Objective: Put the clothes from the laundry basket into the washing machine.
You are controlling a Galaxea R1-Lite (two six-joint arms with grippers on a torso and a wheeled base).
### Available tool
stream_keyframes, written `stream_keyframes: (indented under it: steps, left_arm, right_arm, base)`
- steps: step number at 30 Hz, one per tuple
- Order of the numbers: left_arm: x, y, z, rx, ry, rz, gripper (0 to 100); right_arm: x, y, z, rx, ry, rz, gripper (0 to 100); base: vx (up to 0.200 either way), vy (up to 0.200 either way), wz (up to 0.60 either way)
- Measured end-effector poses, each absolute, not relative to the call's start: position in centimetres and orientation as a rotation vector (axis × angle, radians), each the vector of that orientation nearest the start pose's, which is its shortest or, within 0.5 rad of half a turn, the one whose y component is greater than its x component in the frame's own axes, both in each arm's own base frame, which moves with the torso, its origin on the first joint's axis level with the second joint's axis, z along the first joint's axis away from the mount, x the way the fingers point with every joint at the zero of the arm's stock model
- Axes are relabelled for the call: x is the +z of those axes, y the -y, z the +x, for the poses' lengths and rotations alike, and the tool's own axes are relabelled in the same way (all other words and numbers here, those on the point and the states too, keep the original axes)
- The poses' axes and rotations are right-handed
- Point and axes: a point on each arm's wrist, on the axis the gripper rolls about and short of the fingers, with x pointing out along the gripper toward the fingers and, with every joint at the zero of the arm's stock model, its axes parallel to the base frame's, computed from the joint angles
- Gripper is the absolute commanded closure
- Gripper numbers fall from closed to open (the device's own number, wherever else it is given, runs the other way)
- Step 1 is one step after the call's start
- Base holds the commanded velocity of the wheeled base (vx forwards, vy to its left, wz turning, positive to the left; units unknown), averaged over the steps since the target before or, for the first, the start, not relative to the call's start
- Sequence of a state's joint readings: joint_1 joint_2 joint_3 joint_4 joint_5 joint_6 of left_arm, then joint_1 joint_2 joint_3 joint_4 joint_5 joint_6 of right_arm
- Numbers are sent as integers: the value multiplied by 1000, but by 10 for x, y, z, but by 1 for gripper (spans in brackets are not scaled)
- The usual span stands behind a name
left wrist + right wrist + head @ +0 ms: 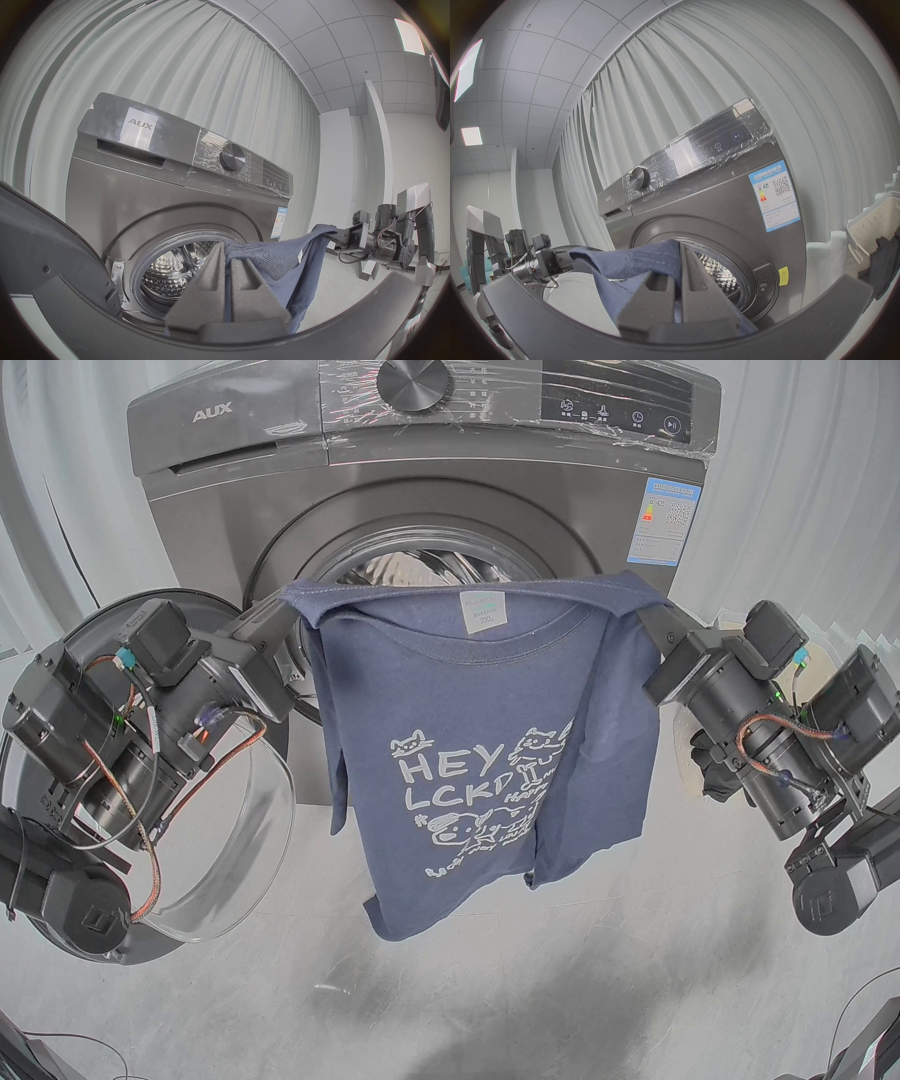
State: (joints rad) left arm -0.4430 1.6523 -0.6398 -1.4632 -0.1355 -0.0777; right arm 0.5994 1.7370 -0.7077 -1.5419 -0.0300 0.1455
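Head view: a blue shirt [478,735] is held spread before the open drum [422,562] of the washing machine [234,501]. Left wrist view: the left gripper [228,276] is clamped on one shoulder. Right wrist view: the right gripper [678,281] is clamped on the other. Insertion is judged in hand; a joint advance into the drum is called for.

T-shirt [469,735] hangs before washing machine [234,501]; laundry basket [872,222] seemingly right of it.

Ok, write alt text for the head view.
A blue T-shirt hangs spread between the left pincer and right pincer, each shut on a shoulder, before the washer. Its door stands open on the robot's left.
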Motion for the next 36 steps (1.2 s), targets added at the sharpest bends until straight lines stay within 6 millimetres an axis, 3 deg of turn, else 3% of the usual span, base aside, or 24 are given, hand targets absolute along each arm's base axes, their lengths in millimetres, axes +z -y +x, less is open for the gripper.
stream_keyframes:
  steps: [19,36]
  left_arm:
    - [245,113,235,-580,390,-136,100]
    - [232,129,237,-628,341,-140,100]
  right_arm:
    - [256,-168,235,605,519,337,100]
    - [235,-168,236,592,430,356,100]
  base:
    - [0,0,0]
    - [0,0,0]
